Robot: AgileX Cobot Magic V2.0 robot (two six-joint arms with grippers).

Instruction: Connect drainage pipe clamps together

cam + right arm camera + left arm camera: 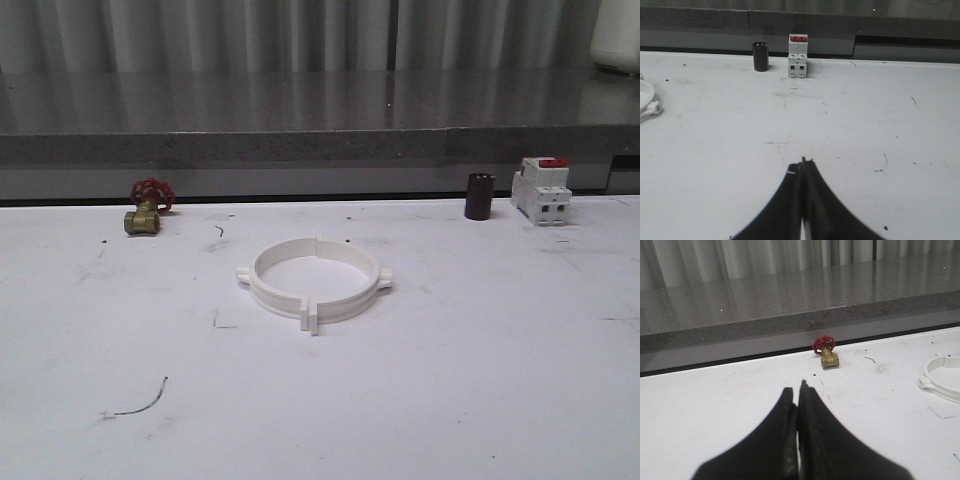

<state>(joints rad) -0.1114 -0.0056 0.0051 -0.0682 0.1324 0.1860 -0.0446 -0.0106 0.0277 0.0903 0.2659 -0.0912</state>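
**Two clamp halves already meet as a ring**

Both drainage pipe clamps (pixel 314 279) lie mid-table, their end tabs touching front and back, between the brass valve (pixel 146 211) and the breaker (pixel 541 189). The left gripper (pixel 798 390) and right gripper (pixel 801 165) are pinched closed, empty, well apart from the ring. Joining looks finished; next I'd only check the seams.

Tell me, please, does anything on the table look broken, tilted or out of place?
Nothing stands out. The two white clamps sit flat as one closed ring in the middle of the table. The brass valve, black cylinder and breaker stand along the far edge. Only faint scuffs mark the surface.
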